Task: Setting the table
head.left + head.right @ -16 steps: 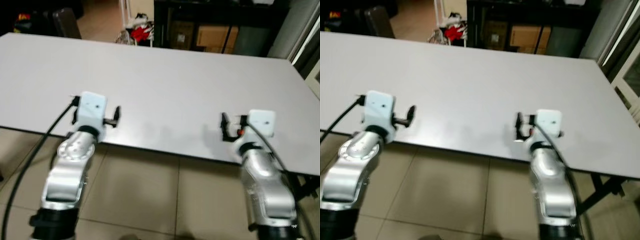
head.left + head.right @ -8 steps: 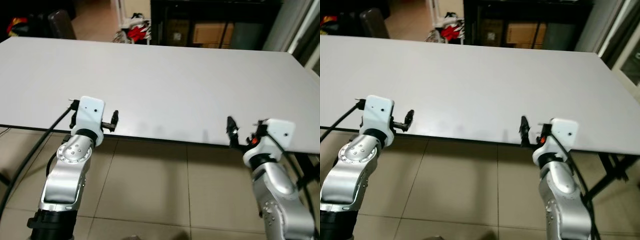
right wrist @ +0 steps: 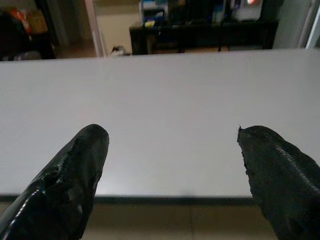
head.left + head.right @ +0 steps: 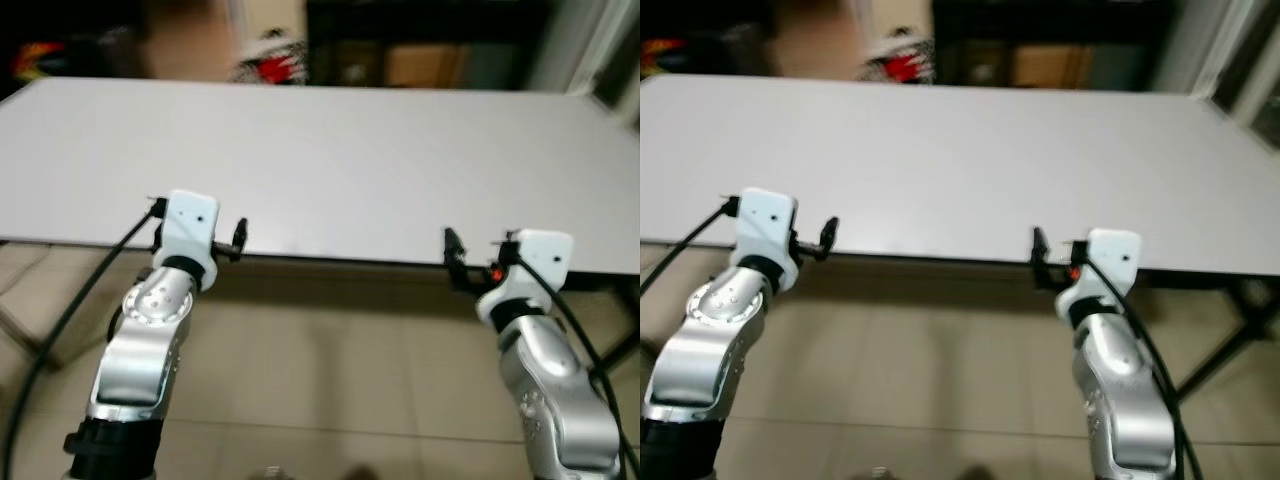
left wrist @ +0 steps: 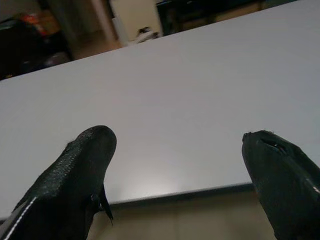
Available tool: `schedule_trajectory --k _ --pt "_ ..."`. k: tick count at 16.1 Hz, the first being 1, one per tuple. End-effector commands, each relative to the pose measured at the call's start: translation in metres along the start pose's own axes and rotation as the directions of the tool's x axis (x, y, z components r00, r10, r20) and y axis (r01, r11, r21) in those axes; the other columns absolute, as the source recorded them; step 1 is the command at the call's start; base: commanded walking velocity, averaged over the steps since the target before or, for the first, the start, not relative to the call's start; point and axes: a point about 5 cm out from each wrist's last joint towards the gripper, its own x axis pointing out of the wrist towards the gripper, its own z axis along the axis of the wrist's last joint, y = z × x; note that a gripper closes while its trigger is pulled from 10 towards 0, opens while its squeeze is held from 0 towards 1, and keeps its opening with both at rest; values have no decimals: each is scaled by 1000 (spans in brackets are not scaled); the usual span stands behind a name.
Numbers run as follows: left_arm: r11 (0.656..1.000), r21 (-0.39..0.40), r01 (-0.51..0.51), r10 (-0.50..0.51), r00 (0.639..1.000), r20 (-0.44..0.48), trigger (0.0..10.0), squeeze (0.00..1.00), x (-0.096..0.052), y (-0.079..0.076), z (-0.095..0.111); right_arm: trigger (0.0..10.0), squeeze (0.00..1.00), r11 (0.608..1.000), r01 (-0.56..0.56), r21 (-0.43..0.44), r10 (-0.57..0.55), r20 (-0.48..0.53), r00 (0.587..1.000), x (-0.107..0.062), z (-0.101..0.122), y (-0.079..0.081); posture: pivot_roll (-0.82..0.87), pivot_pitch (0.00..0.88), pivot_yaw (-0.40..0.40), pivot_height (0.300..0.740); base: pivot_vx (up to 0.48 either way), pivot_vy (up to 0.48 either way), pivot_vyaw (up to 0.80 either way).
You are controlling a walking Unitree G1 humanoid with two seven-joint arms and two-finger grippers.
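A large bare white table [image 4: 330, 150] stretches ahead, with nothing on its top. My left gripper [image 4: 238, 240] hovers at the table's near edge, on the left side. In the left wrist view its fingers [image 5: 85, 165] are spread wide, so the left gripper [image 5: 177, 139] is open and empty, facing across the tabletop. My right gripper [image 4: 452, 260] sits at the same edge further right. It is open too [image 3: 171, 134], with only the table surface between its fingers [image 3: 272, 165].
Beige tiled floor [image 4: 330, 380] lies under my arms. Beyond the far edge stand dark shelves with cardboard boxes [image 4: 430, 62] and a red item [image 4: 275, 66] on the floor. A dark table leg [image 4: 615, 345] shows at the right. The picture is blurred.
The whole view has shifted and blurred, so the camera moved. Both grippers reached over the table's front strip a second ago and now sit at its near edge, still open.
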Motion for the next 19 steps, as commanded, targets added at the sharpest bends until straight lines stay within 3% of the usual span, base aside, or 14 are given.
schedule_trajectory --k 1,19 --pt "1000 13 -19 19 1000 6 10000 0 0 5 3 10000 0 1000 -11 12 11 9 1000 2 2 4 42 0 20 740 0 356 800" --pt "998 34 -57 54 996 68 10000 0 0 12 23 10000 0 996 -88 25 87 38 995 25 10 14 91 0 -14 740 0 354 800"
